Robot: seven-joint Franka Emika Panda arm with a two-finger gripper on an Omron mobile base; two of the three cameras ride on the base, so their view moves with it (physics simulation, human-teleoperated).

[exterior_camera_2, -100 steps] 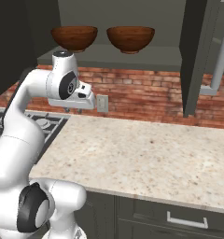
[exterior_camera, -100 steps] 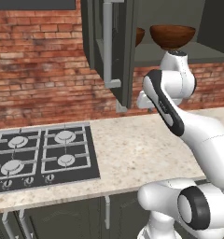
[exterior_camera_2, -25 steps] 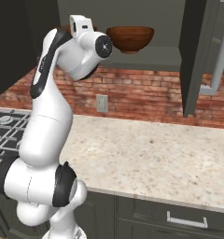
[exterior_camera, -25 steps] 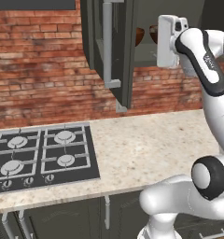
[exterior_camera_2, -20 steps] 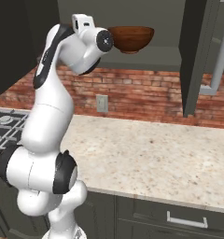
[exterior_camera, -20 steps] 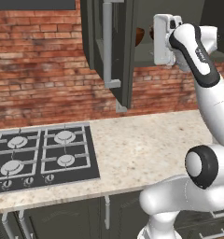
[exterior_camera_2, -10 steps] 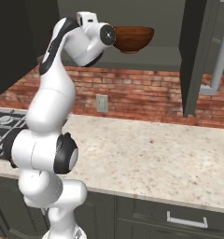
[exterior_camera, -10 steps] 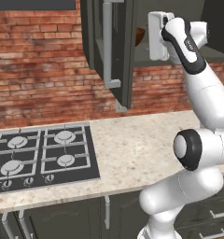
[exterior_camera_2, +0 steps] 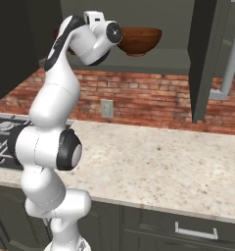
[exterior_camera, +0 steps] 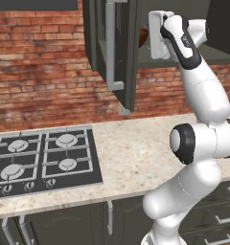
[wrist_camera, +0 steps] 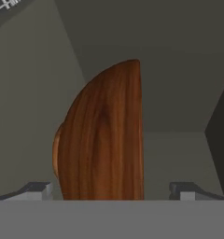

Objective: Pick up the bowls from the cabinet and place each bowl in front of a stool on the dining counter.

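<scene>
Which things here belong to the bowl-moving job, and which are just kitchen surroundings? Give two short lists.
Job:
- near bowl, ahead of the open tool's tips
- second bowl on the shelf
- cabinet, door open

Surroundings:
- gas hob
- worktop
- brick wall
- wall socket
- drawer handle

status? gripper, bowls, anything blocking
Gripper open, at cabinet shelf. Near bowl beyond the fingertips, not gripped. Second bowl on shelf. Nothing blocking.
</scene>
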